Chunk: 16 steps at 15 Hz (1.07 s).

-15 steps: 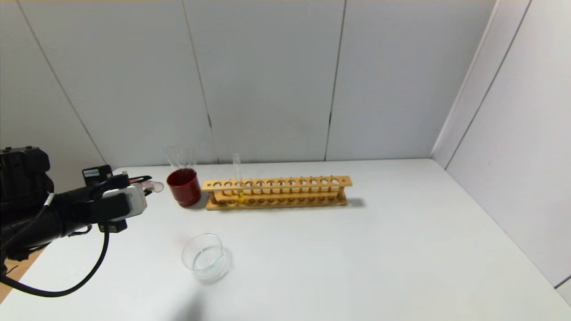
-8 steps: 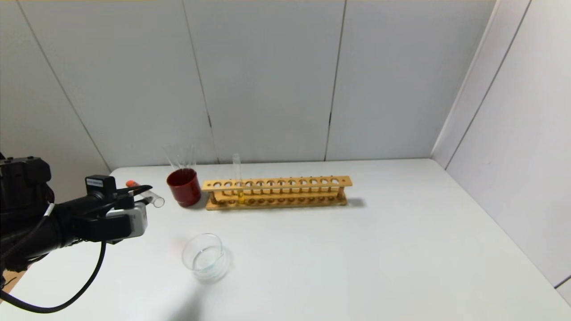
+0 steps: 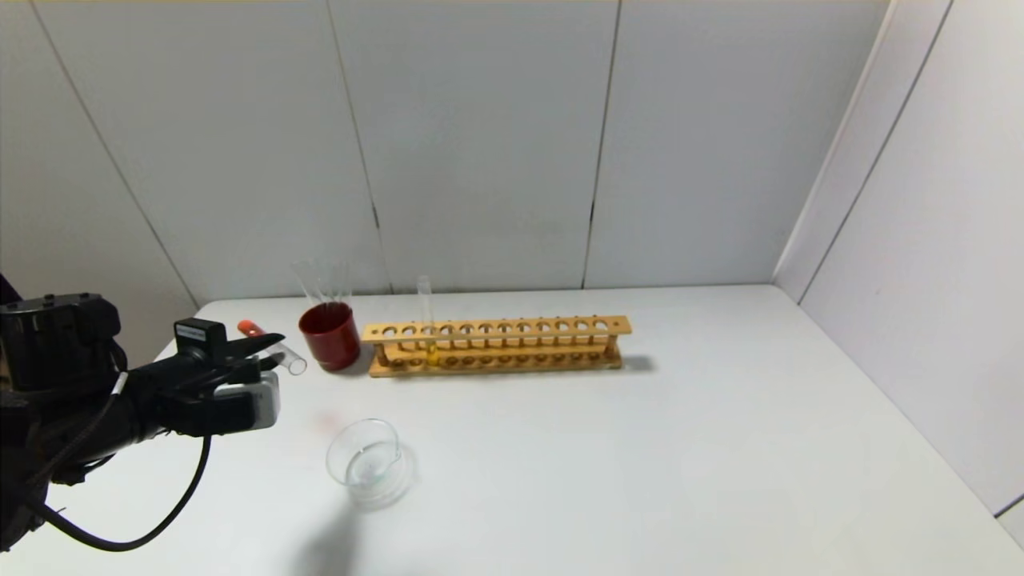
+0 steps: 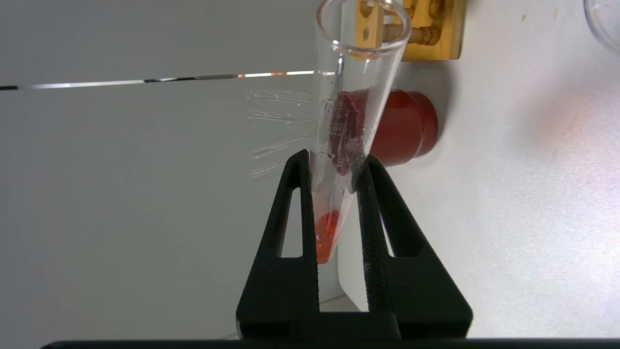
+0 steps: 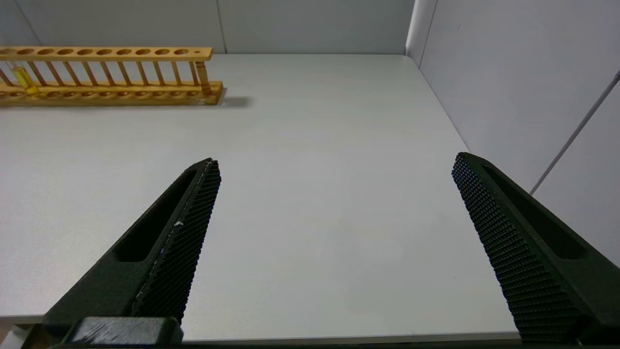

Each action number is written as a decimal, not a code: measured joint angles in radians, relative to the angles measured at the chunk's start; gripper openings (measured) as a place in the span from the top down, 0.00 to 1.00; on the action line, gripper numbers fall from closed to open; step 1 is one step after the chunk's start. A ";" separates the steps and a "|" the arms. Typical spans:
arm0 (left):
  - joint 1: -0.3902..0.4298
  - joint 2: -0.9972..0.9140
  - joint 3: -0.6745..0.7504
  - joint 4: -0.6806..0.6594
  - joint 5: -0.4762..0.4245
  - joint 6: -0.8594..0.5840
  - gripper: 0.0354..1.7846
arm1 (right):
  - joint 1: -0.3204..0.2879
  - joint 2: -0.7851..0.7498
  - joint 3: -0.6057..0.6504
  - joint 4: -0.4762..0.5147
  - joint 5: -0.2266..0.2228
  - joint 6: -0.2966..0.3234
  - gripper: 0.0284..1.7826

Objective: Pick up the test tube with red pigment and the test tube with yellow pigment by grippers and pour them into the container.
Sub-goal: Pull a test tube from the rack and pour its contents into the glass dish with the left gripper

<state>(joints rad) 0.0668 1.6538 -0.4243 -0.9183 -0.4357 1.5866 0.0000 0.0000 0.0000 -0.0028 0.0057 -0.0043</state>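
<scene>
left pincer holding tilted red test tube, glass dish, red cup, wooden rack

red cup holding clear tubes | just left of wooden rack | white table

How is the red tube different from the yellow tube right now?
The red tube lies almost sideways in the air, clamped in the left gripper; the yellow tube stands upright in the wooden rack, untouched. The red tube holds a little red liquid, the yellow tube a little yellow. Both are slim clear glass tubes with liquid at the rounded end.
</scene>
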 joint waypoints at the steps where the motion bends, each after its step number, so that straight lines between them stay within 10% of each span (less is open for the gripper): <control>1: 0.000 0.014 0.003 -0.002 0.000 0.008 0.84 | 0.000 0.000 0.000 0.000 0.000 0.000 0.02; 16: -0.041 0.069 0.021 -0.007 0.041 0.141 0.84 | 0.000 0.000 0.000 0.000 0.000 0.000 0.02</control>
<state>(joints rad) 0.0260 1.7232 -0.4030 -0.9255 -0.3949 1.7281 0.0000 0.0000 0.0000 -0.0028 0.0053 -0.0038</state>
